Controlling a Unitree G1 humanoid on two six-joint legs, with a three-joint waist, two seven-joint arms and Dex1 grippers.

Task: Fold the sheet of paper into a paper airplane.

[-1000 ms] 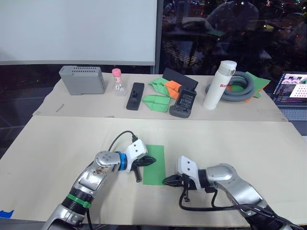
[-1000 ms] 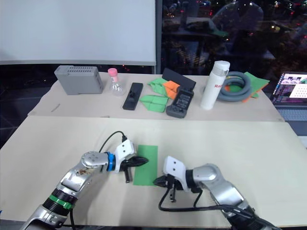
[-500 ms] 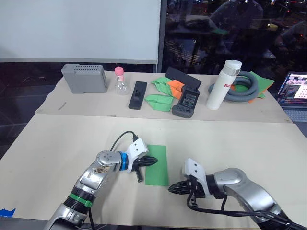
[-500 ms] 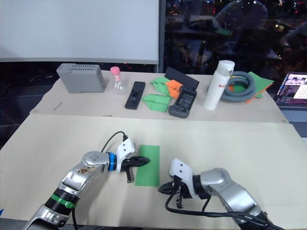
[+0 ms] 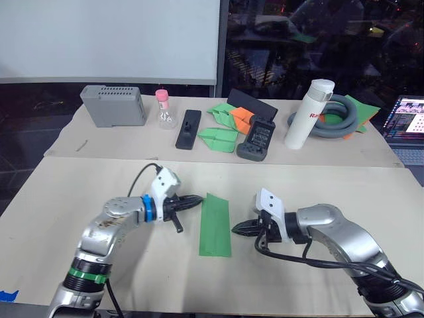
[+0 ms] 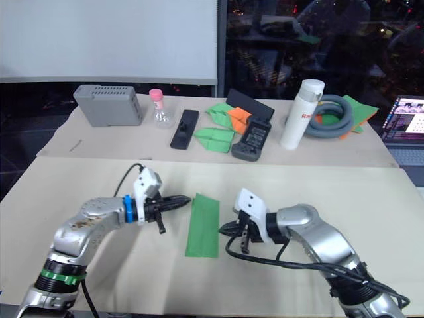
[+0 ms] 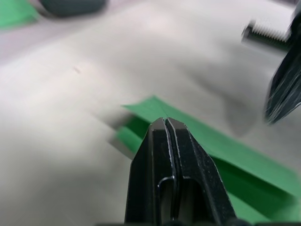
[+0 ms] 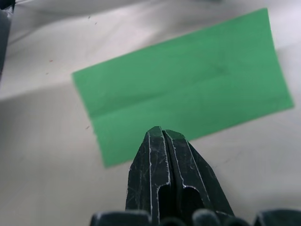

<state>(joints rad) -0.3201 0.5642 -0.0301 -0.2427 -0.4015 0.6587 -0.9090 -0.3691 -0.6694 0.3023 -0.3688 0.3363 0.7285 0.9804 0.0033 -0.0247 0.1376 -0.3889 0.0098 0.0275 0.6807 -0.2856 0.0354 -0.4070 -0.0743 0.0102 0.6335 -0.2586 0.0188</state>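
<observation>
The sheet of paper is lying on the near table, folded into a long narrow strip with its upper layer lifted at the far left corner, between the two grippers. It is being shown with a lengthwise crease in the right wrist view.

The left gripper is being held with its fingers pressed together on nothing, its tip just beside the far left corner of the strip. A second ago it was resting over the paper's left edge; it is now seen drawn back to the left and off the sheet.

The right gripper is likewise being kept closed and empty, its tip just beside the strip's right edge, near the middle of its length. A second ago it was placed at the paper's near right corner; it is now seen farther up the table.

On the far table, a grey box, a white bottle and folded green and orange papers are lying well apart from the sheet.
</observation>
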